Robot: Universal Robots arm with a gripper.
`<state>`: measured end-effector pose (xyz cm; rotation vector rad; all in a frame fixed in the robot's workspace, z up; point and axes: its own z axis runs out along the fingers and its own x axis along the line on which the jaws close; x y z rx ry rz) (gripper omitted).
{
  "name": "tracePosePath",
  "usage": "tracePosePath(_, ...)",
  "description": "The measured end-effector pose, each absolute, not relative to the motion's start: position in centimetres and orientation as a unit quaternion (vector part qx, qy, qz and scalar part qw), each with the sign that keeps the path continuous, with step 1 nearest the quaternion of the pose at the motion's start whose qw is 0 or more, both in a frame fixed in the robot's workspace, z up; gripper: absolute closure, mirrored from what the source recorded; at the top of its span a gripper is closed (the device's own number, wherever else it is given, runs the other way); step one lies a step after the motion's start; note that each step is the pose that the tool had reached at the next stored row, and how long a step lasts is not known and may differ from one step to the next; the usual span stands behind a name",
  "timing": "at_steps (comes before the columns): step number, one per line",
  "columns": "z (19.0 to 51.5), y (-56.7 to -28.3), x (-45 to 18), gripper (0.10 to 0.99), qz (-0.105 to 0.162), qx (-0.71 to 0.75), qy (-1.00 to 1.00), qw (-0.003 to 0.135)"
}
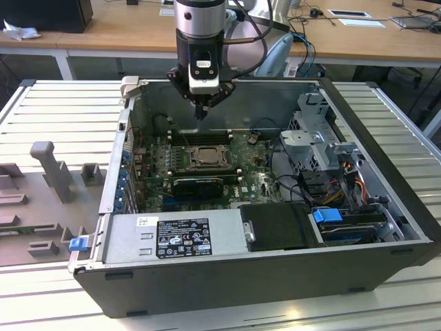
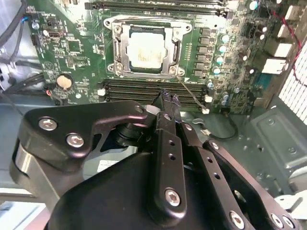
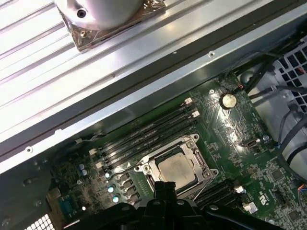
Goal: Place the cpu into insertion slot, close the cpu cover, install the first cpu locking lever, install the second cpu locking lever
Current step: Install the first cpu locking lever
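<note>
Hand [image 2: 165,98] closed, gripping nothing; cpu [image 2: 146,48] under cpu cover [image 2: 123,53], well apart below hand.

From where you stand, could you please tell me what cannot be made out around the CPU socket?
- Contacts of the insertion slot: covered by the cpu and cpu cover in both wrist views.
- One corner of the cover, first wrist view: hidden behind the gripper.
- Thin rod beside the cover, second wrist view: too fine to tell whether it is a latched lever.
</note>
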<state>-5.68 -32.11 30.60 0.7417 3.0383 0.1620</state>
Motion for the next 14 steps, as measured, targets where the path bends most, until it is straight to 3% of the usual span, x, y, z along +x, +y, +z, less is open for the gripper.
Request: tracePosePath(14,30.59,-32.16,-5.72,0.980,0.052,0.132,0.990,0.000)
